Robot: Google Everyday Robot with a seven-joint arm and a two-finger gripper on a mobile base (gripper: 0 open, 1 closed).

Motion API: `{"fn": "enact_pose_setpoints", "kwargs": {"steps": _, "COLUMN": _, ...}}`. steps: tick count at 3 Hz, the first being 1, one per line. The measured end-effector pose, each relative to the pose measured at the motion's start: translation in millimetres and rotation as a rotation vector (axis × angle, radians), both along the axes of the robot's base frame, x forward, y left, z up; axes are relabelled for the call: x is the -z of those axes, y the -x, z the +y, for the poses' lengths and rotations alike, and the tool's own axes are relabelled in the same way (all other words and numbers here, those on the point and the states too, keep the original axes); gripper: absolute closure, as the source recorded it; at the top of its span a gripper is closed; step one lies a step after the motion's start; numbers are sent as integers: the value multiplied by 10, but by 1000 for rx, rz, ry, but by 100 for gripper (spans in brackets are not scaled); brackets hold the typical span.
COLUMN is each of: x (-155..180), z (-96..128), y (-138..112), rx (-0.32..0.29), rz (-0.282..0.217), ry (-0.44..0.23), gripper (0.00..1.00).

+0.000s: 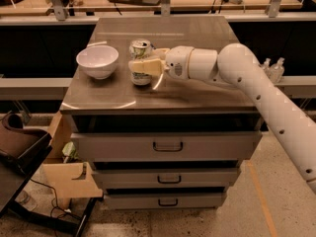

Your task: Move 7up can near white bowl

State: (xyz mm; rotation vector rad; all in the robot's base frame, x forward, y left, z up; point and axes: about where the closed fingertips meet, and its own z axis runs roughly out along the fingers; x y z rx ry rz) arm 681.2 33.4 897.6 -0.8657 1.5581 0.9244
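Opening round the middle of the can (140,48), end effector (142,67) low over the worktop (197,95). Can upright between the fingers, long axis vertical; base on or just above the worktop, cannot tell which. Straight ahead past its tip, bowl (98,62), near the can yet apart. Release already under way.

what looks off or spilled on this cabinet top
Nothing stands out. The can is upright, between the opening gripper fingers, just right of the upright bowl, not touching it. No spill shows.
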Motion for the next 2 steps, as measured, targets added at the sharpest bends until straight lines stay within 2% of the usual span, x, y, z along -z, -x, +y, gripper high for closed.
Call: {"fn": "enact_pose_setpoints", "kwargs": {"steps": 2, "x": 7, "z": 41, "y": 13, "rx": -5, "rz": 1, "ry": 3, "gripper": 38}}
